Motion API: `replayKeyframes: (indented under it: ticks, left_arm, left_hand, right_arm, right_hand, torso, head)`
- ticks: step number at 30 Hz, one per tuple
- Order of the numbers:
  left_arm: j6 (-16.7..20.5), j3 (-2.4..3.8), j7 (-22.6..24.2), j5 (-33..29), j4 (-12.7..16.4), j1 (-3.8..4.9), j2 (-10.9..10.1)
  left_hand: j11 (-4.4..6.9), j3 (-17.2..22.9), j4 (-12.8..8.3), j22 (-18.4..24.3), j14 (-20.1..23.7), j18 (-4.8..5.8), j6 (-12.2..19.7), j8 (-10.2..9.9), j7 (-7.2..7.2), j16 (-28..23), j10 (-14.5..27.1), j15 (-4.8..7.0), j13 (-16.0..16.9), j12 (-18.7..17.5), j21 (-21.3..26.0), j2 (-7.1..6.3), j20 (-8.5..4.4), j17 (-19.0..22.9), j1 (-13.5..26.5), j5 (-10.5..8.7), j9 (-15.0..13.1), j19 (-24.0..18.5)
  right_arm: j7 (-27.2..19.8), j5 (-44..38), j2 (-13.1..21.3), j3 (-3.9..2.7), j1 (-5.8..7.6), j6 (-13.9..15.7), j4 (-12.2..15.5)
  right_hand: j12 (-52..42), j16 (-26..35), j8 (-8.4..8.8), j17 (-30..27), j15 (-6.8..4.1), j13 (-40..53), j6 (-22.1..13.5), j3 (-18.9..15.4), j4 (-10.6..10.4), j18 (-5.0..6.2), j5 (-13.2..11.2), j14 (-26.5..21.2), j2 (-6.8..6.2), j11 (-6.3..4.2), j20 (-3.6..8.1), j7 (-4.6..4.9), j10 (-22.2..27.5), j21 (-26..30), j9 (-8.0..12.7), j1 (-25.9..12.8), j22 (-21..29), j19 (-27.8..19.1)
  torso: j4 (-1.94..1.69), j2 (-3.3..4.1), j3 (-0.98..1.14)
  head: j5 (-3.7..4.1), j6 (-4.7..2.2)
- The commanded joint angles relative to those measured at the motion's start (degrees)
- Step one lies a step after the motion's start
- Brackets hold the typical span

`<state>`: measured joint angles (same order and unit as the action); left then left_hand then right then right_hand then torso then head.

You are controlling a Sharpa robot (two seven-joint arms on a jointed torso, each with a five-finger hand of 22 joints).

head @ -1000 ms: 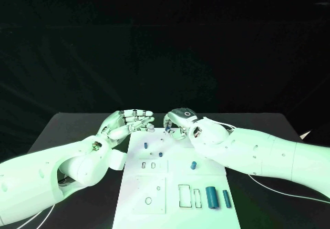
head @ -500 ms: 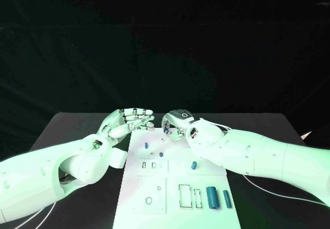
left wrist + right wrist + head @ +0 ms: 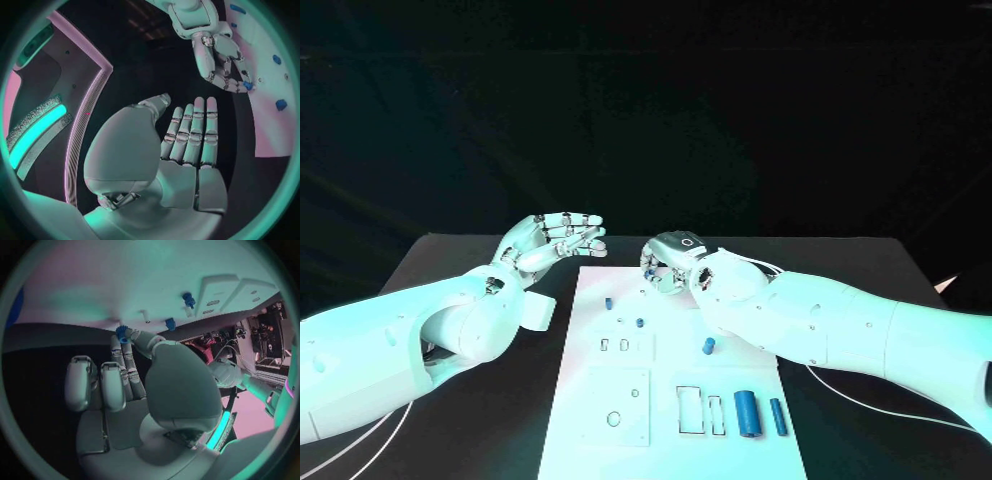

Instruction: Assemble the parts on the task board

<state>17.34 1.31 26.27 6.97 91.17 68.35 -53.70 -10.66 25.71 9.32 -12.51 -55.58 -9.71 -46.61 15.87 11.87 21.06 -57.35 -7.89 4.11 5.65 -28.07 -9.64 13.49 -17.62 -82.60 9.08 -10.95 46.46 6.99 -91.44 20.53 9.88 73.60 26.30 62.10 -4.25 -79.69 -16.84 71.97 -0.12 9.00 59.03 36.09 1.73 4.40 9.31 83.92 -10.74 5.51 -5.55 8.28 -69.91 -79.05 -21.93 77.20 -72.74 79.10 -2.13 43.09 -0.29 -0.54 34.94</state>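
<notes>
The white task board lies lengthwise in the middle of the table. My right hand hovers over its far end and pinches a small blue part at its fingertips, close above the board. The left wrist view shows that part in the right hand too. My left hand is raised beside the board's far left corner, off the plate. Its fingers are straight and hold nothing.
Small blue parts sit on the board: one near the far left, one nearer and to its right, one mid-right. Two teal cylinders lie at the near right beside rectangular slots. Black table surrounds the board.
My left hand has drawn back to the left, away from the board's far edge. The right hand has stayed nearly in place with its part.
</notes>
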Motion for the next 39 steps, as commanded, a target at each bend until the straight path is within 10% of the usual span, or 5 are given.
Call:
replayKeyframes:
  ticks: [1,25,39]
  left_arm:
    - [-1.3,0.07,0.9,-0.3,-0.2,0.24,0.3]
    - [-1.5,0.64,1.1,-1.2,-3.0,0.8,1.1]
    - [-1.8,0.7,1.4,-1.8,-5.1,0.93,0.4]
  left_hand:
    - [-0.37,0.1,-0.3,-0.1,0.5,-0.31,0.6,-0.4,2.71,0.0,0.1,0.03,0.0,-0.4,-0.2,-0.34,0.05,-0.1,0.1,-0.18,-0.1,-0.4]
    - [-0.5,0.2,-0.4,-0.1,1.1,-0.29,0.8,-0.5,2.84,-0.1,0.2,-0.14,-0.1,-0.7,-0.2,-0.33,0.19,-0.2,0.2,-0.19,-0.1,-0.9]
    - [-0.52,0.2,-0.4,-0.1,1.2,-0.3,0.8,-0.5,2.85,-0.1,0.3,-0.16,-0.1,-0.7,-0.2,-0.32,0.22,-0.2,0.2,-0.19,-0.1,-1.0]
  right_arm:
    - [-0.8,-0.1,-0.2,0.02,-0.14,-2.1,-0.5]
    - [-1.2,0.6,-1.3,0.04,-0.21,-3.4,-1.9]
    - [0.3,6.1,10.9,-0.89,1.9,-4.0,10.0]
  right_hand:
    - [-0.1,-0.3,0.36,-0.1,-0.02,1.6,-0.7,0.0,0.0,-0.56,0.0,2.7,0.04,-1.22,-0.24,0.03,-1.2,0.1,-0.1,-0.8,0.2,0.0]
    - [0.8,2.0,3.51,-4.6,2.34,-1.4,-6.6,0.2,-0.7,1.35,-1.5,1.2,-2.58,1.48,-2.22,1.87,10.3,6.6,-0.6,-3.0,8.3,-6.0]
    - [-0.2,2.2,4.37,-5.3,2.16,-1.4,-7.4,-1.7,-1.8,1.41,-1.1,1.1,-3.06,1.21,-2.19,1.8,8.8,7.2,-0.7,-4.2,8.5,-5.9]
  torso:
    - [0.03,0.05,0.0]
    - [0.18,0.0,0.05]
    - [0.92,-0.47,0.22]
  head:
    - [-0.13,0.08]
    - [-0.39,0.06]
    - [-0.23,0.15]
